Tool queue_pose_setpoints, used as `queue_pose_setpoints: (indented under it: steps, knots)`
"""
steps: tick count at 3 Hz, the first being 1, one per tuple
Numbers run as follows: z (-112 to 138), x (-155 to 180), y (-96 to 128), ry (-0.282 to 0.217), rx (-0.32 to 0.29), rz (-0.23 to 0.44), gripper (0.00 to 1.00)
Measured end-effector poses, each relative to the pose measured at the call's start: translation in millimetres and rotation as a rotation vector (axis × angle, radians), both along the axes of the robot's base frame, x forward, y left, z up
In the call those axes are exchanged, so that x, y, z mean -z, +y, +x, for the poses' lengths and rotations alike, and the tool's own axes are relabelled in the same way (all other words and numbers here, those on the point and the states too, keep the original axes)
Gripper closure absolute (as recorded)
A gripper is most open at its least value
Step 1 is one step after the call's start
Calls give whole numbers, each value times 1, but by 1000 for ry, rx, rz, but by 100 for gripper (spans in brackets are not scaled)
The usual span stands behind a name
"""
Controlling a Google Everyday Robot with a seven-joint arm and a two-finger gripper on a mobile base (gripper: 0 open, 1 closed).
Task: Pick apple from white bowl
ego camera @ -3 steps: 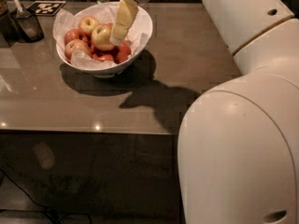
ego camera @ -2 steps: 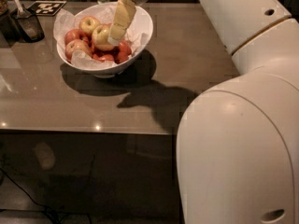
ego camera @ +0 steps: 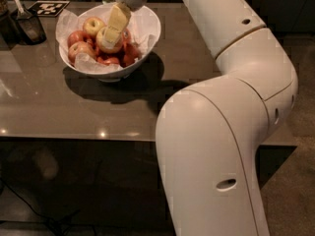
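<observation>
The white bowl point(ego camera: 143, 38), lined with crinkled white paper, stands at the back left of the brown table point(ego camera: 44, 107). The apple point(ego camera: 112, 46), large and pale yellow-green, lies near the bowl's middle. A smaller yellowish apple point(ego camera: 93, 25) lies behind it, and red apples point(ego camera: 78, 48) lie to its left and right. My gripper point(ego camera: 111, 35), with cream-coloured tips, reaches down from above into the bowl and sits right on top of the apple, covering its upper part.
A dark container with a utensil point(ego camera: 28, 26) stands at the table's far left, with a black-and-white tag point(ego camera: 47, 6) behind it. My big white arm point(ego camera: 221, 146) fills the right foreground and overhangs the table's front edge.
The gripper has shifted slightly left and lower over the apple. The arm's elbow has swung left into view. The bowl and apples have stayed in place.
</observation>
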State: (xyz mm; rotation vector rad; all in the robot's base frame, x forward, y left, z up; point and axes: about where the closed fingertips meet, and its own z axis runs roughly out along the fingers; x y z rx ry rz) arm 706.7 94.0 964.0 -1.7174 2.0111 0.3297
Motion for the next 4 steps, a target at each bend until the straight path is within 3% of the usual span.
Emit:
queue_pose_setpoints:
  steps: [1,3,4]
  knots:
    - [5,3,5,-3,-1,18,0]
    - [21,22,31,38,-22,73,0]
    - [24,29,29,41,-20,85,0]
